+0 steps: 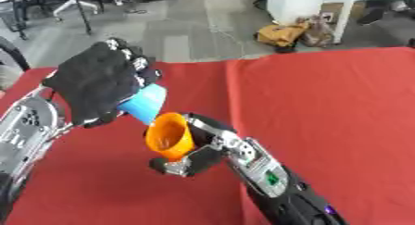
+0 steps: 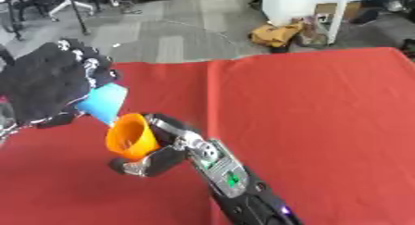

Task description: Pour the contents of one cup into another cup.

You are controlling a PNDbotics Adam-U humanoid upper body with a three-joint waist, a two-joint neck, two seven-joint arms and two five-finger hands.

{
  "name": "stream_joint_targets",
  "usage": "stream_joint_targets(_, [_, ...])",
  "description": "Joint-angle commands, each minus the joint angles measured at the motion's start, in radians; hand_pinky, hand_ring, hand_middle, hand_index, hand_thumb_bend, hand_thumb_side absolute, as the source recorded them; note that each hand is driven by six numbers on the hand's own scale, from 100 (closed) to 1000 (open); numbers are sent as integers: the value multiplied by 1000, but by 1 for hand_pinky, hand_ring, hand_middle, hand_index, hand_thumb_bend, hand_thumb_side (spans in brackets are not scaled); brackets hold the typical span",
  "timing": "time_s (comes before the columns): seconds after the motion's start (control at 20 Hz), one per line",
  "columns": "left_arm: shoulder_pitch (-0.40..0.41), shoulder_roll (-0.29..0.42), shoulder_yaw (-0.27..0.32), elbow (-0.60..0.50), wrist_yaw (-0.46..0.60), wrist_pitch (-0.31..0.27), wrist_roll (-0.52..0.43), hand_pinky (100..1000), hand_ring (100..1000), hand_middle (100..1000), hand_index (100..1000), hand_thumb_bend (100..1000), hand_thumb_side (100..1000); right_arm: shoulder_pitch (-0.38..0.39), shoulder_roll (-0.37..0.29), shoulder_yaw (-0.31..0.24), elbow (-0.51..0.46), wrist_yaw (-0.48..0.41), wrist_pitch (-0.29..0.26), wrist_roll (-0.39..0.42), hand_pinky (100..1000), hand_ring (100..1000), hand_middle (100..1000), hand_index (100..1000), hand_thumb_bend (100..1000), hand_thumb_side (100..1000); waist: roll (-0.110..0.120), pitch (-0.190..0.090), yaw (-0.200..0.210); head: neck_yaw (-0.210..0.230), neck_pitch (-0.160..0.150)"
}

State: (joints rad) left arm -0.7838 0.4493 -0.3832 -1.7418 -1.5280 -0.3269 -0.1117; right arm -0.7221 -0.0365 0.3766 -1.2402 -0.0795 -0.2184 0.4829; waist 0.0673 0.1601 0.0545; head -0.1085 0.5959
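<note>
Above the red cloth-covered table, the left hand grasps a tilted light-blue plastic cup, rim at the orange plastic cup clasped by the right hand

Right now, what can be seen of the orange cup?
The orange cup looks like smooth plastic, tapered, with a wide open mouth. It is held off the red table, tilted, mouth toward the upper left. The right hand grips it from below and behind. The blue cup's rim sits just above its mouth. Contents cannot be seen.
</note>
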Motion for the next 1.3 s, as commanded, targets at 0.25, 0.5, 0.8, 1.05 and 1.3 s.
stream_joint_targets(0.25, [-24,28,14,-19,-3,0,-2,398,465,429,700,676,100,-25,7,-3,-18,2,-1,-2,710,436,424,724,324,100,0,-19,3,-1,2])
stream_joint_targets(0.5, [-24,27,13,-16,-1,-1,-3,397,464,428,700,676,100,-25,7,-3,-19,2,-1,-3,710,435,424,724,324,100,-2,-19,4,-2,1])
stream_joint_targets(0.8, [-24,26,13,-14,3,-1,-4,396,463,427,700,674,100,-26,7,-3,-20,2,-1,-4,709,435,424,723,324,100,-3,-18,4,-2,0])
stream_joint_targets(1.05, [-23,25,14,-8,5,0,-4,397,462,426,700,675,100,-25,7,-3,-20,2,-1,-5,708,435,424,723,324,100,-3,-18,3,-2,0])
stream_joint_targets(1.3, [-21,25,15,-2,9,1,-4,397,459,423,699,670,100,-26,7,-3,-19,2,-1,-5,708,436,424,724,324,100,-3,-18,2,-2,-1])
